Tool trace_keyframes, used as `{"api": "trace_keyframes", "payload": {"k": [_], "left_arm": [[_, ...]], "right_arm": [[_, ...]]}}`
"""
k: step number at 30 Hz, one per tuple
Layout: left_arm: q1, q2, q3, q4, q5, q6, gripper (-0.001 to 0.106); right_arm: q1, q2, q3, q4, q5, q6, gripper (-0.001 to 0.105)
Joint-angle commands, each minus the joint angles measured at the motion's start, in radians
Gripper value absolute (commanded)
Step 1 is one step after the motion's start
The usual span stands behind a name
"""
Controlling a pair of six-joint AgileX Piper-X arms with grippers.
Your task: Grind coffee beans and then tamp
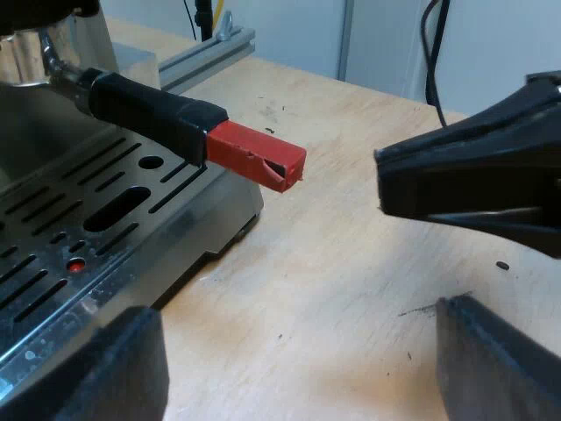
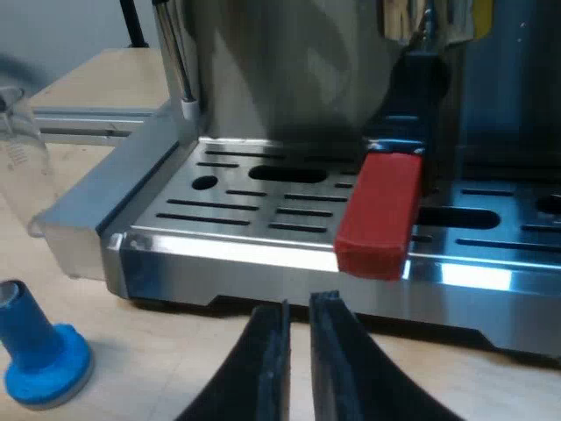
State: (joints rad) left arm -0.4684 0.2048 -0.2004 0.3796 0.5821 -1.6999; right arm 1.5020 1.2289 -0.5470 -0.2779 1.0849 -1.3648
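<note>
The metal holder is locked into the espresso machine's front, and its dark handle [image 1: 145,107] juts out over the drip tray [image 1: 79,228], ending in a red tip [image 1: 259,156]. My left gripper [image 1: 298,373] is open above the wooden table beside the tray, holding nothing, a short way from the red tip. My right gripper [image 2: 298,317] is shut on nothing and points at the red tip [image 2: 379,215] from just ahead of the tray's edge [image 2: 263,254]. In the left wrist view the right gripper [image 1: 394,180] is level with the red tip, a small gap away.
A blue tamper [image 2: 39,355] stands on the table near the tray's corner. A clear measuring glass [image 2: 19,149] stands beyond it, beside the machine. An aluminium rail [image 1: 210,53] runs along the table behind the machine.
</note>
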Motion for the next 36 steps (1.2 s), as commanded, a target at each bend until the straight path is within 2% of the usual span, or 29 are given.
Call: {"api": "trace_keyframes", "payload": {"k": [1,7,13,25,36], "left_arm": [[-0.005,0.001,-0.002,-0.018,-0.007,-0.001,0.066],[-0.005,0.001,-0.002,-0.018,-0.007,-0.001,0.066],[-0.005,0.001,-0.002,-0.018,-0.007,-0.001,0.066],[-0.005,0.001,-0.002,-0.018,-0.007,-0.001,0.066],[-0.005,0.001,-0.002,-0.018,-0.007,-0.001,0.066]], "right_arm": [[-0.032,0.036,-0.004,-0.054,-0.013,0.0,0.008],[-0.034,0.09,-0.004,-0.097,0.0,0.0,0.008],[-0.034,0.143,-0.004,-0.142,0.082,0.0,0.008],[-0.085,0.173,-0.01,-0.236,0.07,0.0,0.008],[-0.151,0.173,-0.01,-0.236,0.054,-0.002,0.008]]}}
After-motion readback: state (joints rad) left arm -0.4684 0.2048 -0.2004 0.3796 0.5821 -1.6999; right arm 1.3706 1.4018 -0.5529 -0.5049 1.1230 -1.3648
